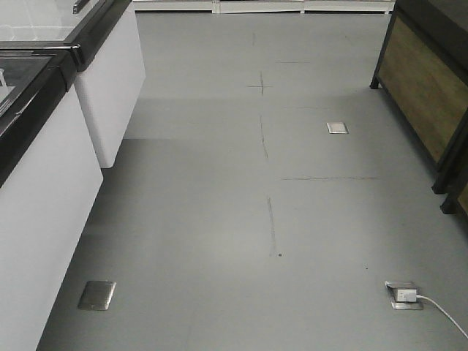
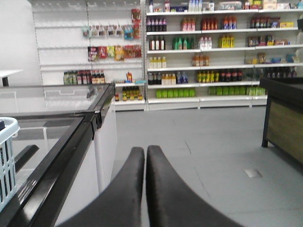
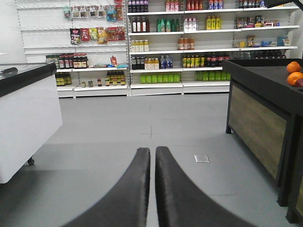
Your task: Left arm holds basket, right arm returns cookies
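A corner of the light blue basket (image 2: 6, 161) shows at the far left edge of the left wrist view, standing on the glass-topped freezer (image 2: 71, 137). My left gripper (image 2: 145, 150) is shut and empty, held over the aisle floor to the right of the freezer, apart from the basket. My right gripper (image 3: 152, 151) is shut and empty, pointing down the aisle over bare floor. The cookies box is out of view. Neither arm shows in the front view.
White freezer cabinets (image 1: 44, 183) line the left of the aisle. A dark wooden display stand (image 3: 265, 118) with oranges (image 3: 294, 73) is on the right. Stocked shelves (image 3: 180, 47) close the far end. Metal floor sockets (image 1: 96, 295), one (image 1: 404, 295) with a white cable, sit in the floor.
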Robot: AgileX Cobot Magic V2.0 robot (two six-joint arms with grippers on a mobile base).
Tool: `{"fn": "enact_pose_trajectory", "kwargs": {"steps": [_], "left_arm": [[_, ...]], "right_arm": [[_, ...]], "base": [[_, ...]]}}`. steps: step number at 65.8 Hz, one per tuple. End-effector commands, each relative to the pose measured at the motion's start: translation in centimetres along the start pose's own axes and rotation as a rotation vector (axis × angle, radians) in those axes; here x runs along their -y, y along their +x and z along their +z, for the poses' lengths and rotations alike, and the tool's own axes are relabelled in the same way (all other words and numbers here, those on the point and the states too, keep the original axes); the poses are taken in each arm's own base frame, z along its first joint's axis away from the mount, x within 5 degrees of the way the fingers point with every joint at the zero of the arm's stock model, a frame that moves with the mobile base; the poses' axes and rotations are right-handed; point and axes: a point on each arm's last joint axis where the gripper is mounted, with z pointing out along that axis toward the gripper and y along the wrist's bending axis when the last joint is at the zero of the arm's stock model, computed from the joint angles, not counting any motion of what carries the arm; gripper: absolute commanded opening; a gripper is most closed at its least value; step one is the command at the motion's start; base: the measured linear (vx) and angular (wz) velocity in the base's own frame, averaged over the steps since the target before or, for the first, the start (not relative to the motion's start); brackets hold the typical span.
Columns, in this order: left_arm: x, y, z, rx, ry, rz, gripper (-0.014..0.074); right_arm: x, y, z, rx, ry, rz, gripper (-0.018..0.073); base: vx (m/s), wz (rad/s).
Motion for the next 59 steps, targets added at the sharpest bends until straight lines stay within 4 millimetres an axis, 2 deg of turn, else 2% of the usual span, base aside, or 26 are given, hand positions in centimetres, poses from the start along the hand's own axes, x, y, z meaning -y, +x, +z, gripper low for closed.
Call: {"fn": "enact_pose_trajectory", "kwargs": {"steps": [1, 15, 24, 47, 59], "left_arm": [[0.1, -2.6, 1.4, 0.001, 0.007, -0.006, -0.0006], [0.2, -2.3, 4.8, -0.142, 0.002, -0.007, -0.0006], [0.2, -1.7, 5.8, -0.191, 0.000, -0.007, -0.0006], [0.2, -1.8, 6.2, -0.178, 0.000, -0.016, 0.0000], [0.2, -1.8, 6.2, -0.178, 0.000, -0.016, 0.0049]], "right_arm": [[0.0, -0.1, -0.1, 0.068, -0.002, -0.005, -0.0006], [0.0, -0.1, -0.1, 0.068, -0.002, -0.005, -0.0006], [0.0, -0.1, -0.1, 0.068, -0.002, -0.005, -0.0006], [0.0, -0.1, -0.1, 0.069, -0.002, -0.005, -0.0006], [0.0, -0.1, -0.1, 0.069, -0.002, -0.005, -0.0006]], "base": [[0.00, 0.00], [0.00, 0.00], [0.00, 0.00], [0.00, 0.00], [0.00, 0.00]]}}
